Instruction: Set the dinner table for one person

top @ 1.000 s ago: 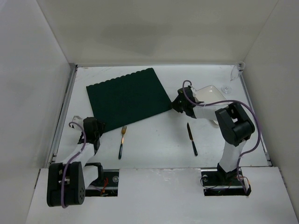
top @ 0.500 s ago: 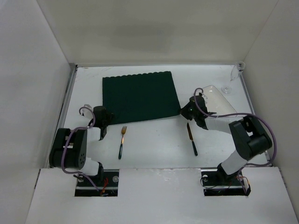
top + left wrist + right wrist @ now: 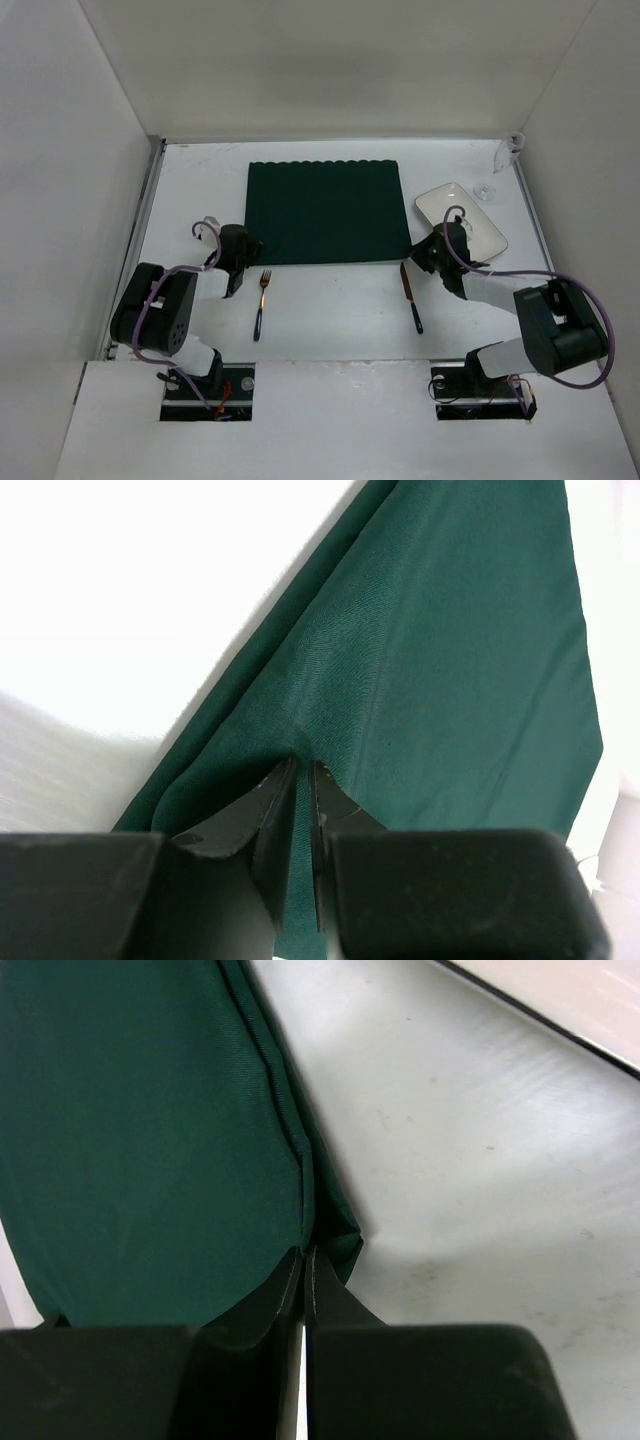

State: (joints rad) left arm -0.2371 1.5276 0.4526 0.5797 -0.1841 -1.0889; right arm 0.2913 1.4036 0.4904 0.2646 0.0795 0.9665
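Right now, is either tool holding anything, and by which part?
Both hold the green placemat. The left tool pinches its near left corner, and the right tool pinches its near right corner.

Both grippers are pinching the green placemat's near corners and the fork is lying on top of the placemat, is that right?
Not quite: the fork lies on the bare dinner table, just off the placemat's near edge, as the top view shows. The left gripper and right gripper do pinch its near corners.
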